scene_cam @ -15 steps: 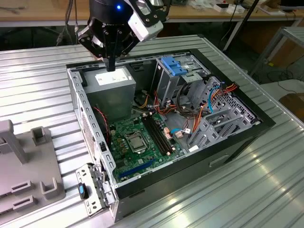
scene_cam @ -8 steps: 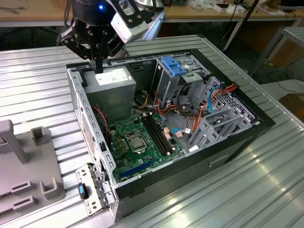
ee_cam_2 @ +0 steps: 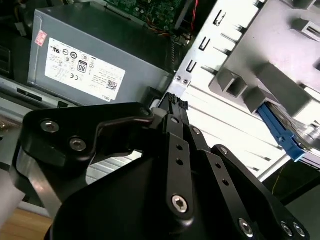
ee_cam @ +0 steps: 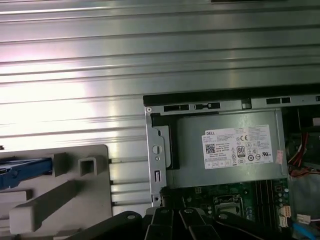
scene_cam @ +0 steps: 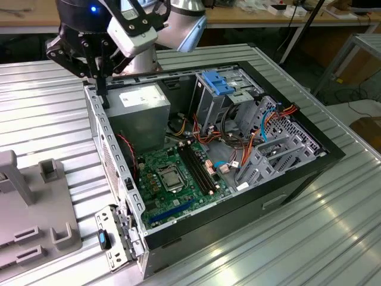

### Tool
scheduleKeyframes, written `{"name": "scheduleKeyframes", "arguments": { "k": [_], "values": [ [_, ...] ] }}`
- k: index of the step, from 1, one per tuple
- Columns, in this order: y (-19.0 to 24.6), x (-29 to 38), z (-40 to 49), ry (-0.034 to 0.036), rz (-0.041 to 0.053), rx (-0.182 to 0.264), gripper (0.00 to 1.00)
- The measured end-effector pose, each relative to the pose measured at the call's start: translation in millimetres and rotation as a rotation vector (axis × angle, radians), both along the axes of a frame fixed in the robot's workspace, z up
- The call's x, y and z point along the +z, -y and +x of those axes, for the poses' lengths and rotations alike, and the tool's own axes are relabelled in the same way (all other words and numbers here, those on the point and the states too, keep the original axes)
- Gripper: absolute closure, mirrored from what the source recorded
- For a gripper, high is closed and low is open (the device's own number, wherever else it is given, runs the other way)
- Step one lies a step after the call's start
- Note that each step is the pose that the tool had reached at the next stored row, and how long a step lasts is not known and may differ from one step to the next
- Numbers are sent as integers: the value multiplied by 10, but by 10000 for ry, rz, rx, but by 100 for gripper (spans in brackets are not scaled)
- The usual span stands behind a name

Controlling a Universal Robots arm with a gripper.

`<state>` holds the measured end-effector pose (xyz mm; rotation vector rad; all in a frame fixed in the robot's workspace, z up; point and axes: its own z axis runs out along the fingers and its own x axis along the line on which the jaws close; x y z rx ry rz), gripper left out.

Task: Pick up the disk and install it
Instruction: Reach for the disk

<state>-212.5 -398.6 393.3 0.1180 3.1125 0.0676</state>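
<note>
Bright, even indoor light falls from overhead. In the exterior view the ribbed metal counter (scene_cam: pixel 333 238) looks pale and shiny, with soft streaks of reflected light along its ribs toward the exterior view's right. The inside of the open computer case (scene_cam: pixel 178 167) is dimmer, and its walls shade the circuit board (scene_cam: pixel 172 179). In the first wrist view a broad white-pink glare washes out part of the counter and fades to grey along the ribs. In the second wrist view the black gripper (ee_cam_2: pixel 175 102) sits close to the lens, dark, with faint highlights on its edges and screws. The counter behind it is almost blown out to white.
</note>
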Motion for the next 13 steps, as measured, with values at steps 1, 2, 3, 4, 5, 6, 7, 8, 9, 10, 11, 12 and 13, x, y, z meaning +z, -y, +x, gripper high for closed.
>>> {"name": "scheduleKeyframes", "arguments": {
  "k": [1, 2, 3, 4, 5, 6, 7, 8, 9, 10, 11, 12, 13],
  "values": [
    [-1, 0, -25, 1, 0, 0, 89],
    [-3, 0, -54, 1, 1, 1, 89],
    [-12, 0, -89, 0, 0, 0, 89],
    [-25, -1, -126, 2, 1, 2, 89],
    [-44, -1, -187, 0, 1, 10, 89],
    [-48, -1, -232, 1, 1, 10, 89],
    [-48, -1, -268, 0, 0, 10, 89],
    [-48, 0, -297, 0, 0, 10, 89],
    [-48, -1, -325, 0, 0, 10, 89],
    [-48, -1, -356, 1, 1, 11, 89],
    [-48, -1, -403, 1, 1, 12, 89],
    [-49, -1, -438, 1, 1, 11, 89],
    [-49, -2, -473, 1, 1, 10, 89]
  ]
}}
